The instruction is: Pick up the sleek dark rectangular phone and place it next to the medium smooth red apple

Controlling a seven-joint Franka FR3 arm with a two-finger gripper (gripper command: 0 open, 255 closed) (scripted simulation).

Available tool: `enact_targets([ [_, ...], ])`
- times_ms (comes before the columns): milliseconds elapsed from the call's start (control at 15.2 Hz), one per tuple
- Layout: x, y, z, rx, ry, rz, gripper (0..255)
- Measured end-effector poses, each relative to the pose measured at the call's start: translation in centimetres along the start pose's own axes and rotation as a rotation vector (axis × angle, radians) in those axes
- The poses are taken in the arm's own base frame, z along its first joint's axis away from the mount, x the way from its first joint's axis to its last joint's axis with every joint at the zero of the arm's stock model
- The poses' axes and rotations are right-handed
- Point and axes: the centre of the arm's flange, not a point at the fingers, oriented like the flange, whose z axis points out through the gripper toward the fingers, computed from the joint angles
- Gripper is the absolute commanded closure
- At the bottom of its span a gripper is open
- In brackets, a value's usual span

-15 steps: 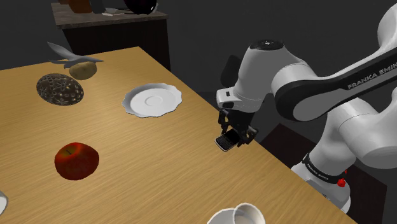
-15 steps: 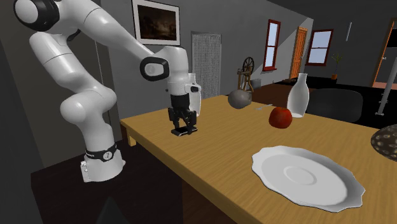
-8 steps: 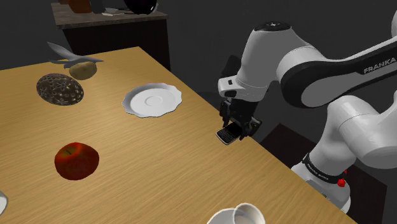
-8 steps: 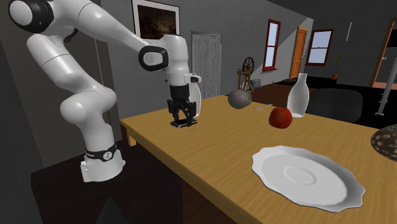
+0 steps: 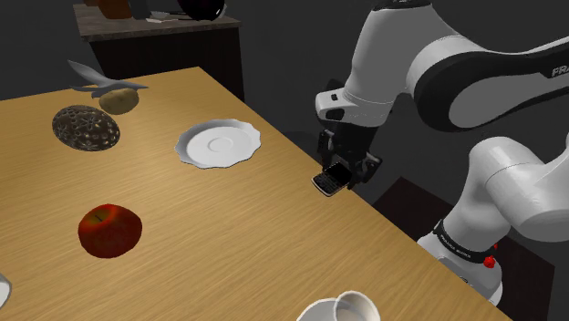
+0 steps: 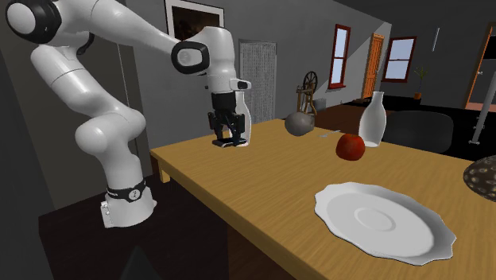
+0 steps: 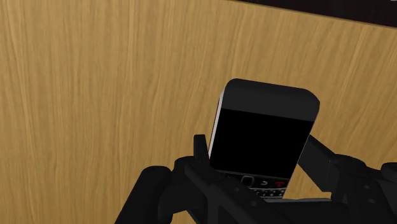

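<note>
The dark rectangular phone [image 5: 330, 179] hangs in the air above the table's near edge, clasped by my gripper [image 5: 345, 175], which is shut on it. From across the table, the gripper [image 6: 225, 137] holds the phone [image 6: 223, 143] a little above the wood. Up close, the phone [image 7: 261, 135] shows a black screen and a small keypad, and its lower end is pinched between the two black fingers [image 7: 202, 151]. The red apple [image 5: 109, 229] lies on the table far toward the shoulder view's left, and the apple [image 6: 350, 146] sits beside a white bottle [image 6: 372, 120].
A white plate [image 5: 218, 143] lies off to one side of gripper and apple. A dark openwork ball [image 5: 86, 128], a brown round object [image 5: 119, 99] and a second white bottle [image 5: 350, 308] also stand on the wooden table [image 5: 237, 228]. Beyond the table edge the floor drops away.
My gripper has risen with the phone in it, lifting it off the table near the edge. The arm's upper joints moved up too; nothing else shifted.
</note>
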Motion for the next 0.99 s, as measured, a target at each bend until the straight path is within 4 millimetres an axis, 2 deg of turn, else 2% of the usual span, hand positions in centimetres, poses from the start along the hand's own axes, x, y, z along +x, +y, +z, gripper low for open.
enact_targets([
  [660,0.2,0.3,-5.2,0.0,0.0,0.0,255],
  [792,1.7,1.0,-5.4,0.0,0.0,0.0,255],
  [990,5.1,2.7,-5.5,0.0,0.0,0.0,255],
])
